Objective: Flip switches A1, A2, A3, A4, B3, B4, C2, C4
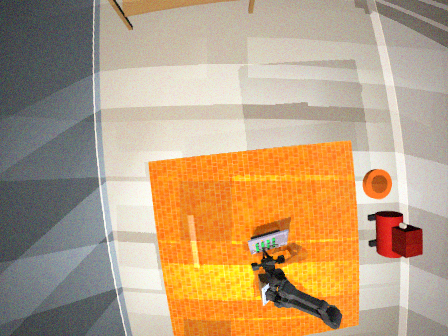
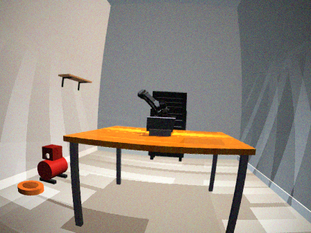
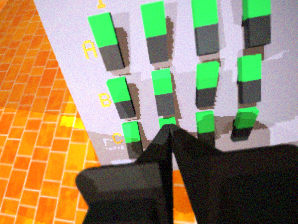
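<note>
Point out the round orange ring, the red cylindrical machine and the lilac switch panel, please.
Round orange ring (image 1: 367, 184) (image 2: 23, 189): top, exterior; rim.
Red cylindrical machine (image 1: 387, 235) (image 2: 52, 168): top, exterior; cylinder.
Lilac switch panel (image 1: 282, 238) (image 3: 70, 65): top, wrist; bare face.

Desk top (image 1: 200, 200) (image 2: 160, 142), mid-frame in ext. view: orange w/ tile-like pattern, looks smooth. Gripper (image 1: 268, 260) (image 3: 168, 128), lower half of wrist view: matt blk, plastic-looking. Panel (image 1: 282, 239) (image 3: 65, 30) behind it: pale, smooth, matt. Shelf (image 2: 74, 78), upper left of ext. view: wood-look board. Red cylinder (image 1: 387, 235) (image 2: 52, 168), lower left there: smooth, slight sheen.
</note>
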Controlling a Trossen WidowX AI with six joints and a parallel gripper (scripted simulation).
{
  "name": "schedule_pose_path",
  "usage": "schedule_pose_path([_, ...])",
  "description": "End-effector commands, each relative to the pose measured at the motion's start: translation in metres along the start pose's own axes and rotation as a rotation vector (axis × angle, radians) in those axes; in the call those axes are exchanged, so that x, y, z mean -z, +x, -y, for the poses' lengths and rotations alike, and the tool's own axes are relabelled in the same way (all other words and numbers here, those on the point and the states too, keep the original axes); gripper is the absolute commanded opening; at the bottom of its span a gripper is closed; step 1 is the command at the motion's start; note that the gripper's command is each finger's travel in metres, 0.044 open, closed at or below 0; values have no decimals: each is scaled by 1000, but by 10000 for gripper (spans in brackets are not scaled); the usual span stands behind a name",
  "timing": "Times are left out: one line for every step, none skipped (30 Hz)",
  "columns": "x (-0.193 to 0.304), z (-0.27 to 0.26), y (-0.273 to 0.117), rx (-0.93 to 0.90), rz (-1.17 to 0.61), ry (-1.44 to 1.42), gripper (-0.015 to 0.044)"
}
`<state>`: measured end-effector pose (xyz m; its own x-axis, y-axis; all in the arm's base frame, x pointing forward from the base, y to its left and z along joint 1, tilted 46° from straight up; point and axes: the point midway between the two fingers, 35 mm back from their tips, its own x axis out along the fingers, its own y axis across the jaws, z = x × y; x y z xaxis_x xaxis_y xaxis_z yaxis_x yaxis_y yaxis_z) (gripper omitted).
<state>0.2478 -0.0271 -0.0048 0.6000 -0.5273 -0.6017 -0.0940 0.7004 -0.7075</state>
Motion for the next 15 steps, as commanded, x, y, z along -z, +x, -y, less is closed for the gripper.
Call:
schedule_pose_path([0, 0, 1, -3, 2, -2, 0])
schedule_pose_path([0, 0, 1, -3, 2, -2, 0])
schedule_pose_path([0, 0, 1, -3, 2, -2, 0])
schedule_pose_path([0, 0, 1, -3, 2, -2, 0])
schedule_pose_path([0, 0, -1, -1, 0, 0, 0])
schedule_pose_path([-1, -1, -5, -4, 0, 1, 0])
schedule_pose_path([-1, -3, -13, -8, 0, 2, 0])
schedule_pose_path([-2, -4, -22, -11, 2, 2, 0])
schedule_pose_path([-2, -5, -32, -12, 5, 2, 0])
schedule_pose_path([-1, -4, -41, -12, 9, 1, 0])
schedule_pose_path([0, -3, -51, -11, 15, 0, 0])
schedule_pose_path([1, -2, -58, -8, 20, -1, 0])
schedule_pose_path([2, -1, -63, -7, 25, -2, 0])
schedule_pose_path([2, -1, -64, -6, 26, -2, 0])
schedule_pose_path([2, -1, -64, -6, 26, -2, 0])
